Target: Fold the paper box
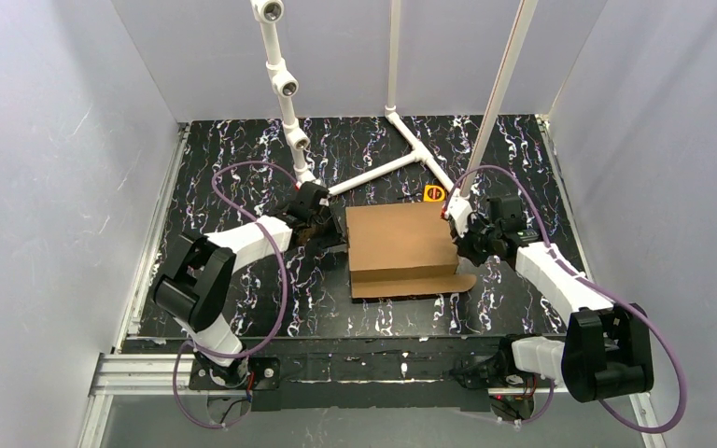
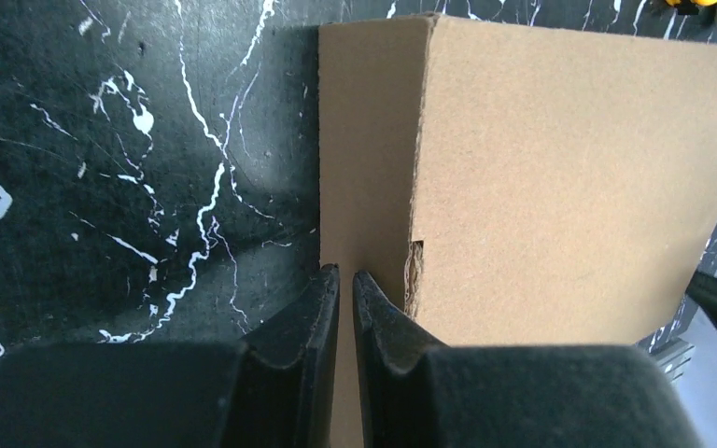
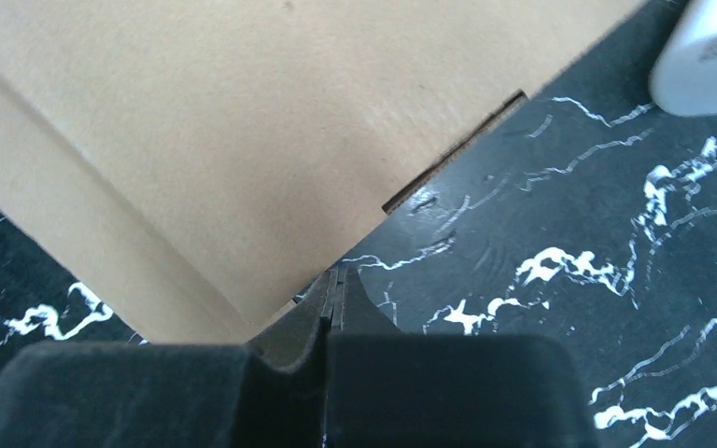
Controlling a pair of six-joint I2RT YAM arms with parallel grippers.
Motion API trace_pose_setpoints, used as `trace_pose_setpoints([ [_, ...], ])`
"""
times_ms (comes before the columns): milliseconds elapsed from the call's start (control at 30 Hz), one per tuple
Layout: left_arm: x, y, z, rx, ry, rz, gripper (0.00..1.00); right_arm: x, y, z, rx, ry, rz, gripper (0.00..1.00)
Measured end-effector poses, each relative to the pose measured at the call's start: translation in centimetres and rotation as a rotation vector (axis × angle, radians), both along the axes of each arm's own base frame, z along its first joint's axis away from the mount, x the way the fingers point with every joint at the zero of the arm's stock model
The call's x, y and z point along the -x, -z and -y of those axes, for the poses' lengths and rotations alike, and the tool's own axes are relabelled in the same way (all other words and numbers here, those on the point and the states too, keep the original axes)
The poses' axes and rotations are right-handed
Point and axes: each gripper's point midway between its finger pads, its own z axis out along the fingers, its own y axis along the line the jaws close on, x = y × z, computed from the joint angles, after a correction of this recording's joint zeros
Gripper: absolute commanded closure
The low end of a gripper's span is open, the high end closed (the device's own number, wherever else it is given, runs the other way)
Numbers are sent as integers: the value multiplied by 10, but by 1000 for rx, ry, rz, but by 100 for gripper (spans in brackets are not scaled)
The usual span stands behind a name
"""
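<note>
Brown paper box (image 1: 400, 241) lies long-axis left-to-right on the tabletop (image 1: 243, 159), flap (image 1: 411, 285) toward the near edge; left gripper (image 2: 345, 273) closed, empty, at its side wall, right gripper (image 3: 336, 273) closed, empty.

The paper box (image 1: 400, 245) is plain brown cardboard with nothing printed on it. It is flat and wide, and it sits in the middle of the black table (image 1: 243, 149). Its big top panel is folded over and lies almost flat. A long flap sticks out from the near side and rests on the table. Small cut notches show along its edges.
</note>
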Motion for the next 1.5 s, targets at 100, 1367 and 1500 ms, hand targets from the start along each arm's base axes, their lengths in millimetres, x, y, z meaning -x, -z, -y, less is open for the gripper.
trace_pose_setpoints([
  [100,-5,0,-2,-22,-6,0,87,12,1,-4,-3,-73,-21,99],
  [1367,172,-14,-61,384,-17,75,66,77,-48,-166,26,-837,174,2],
  [1500,173,-9,-62,383,-42,38,66,69,-29,-191,128,-796,251,2],
])
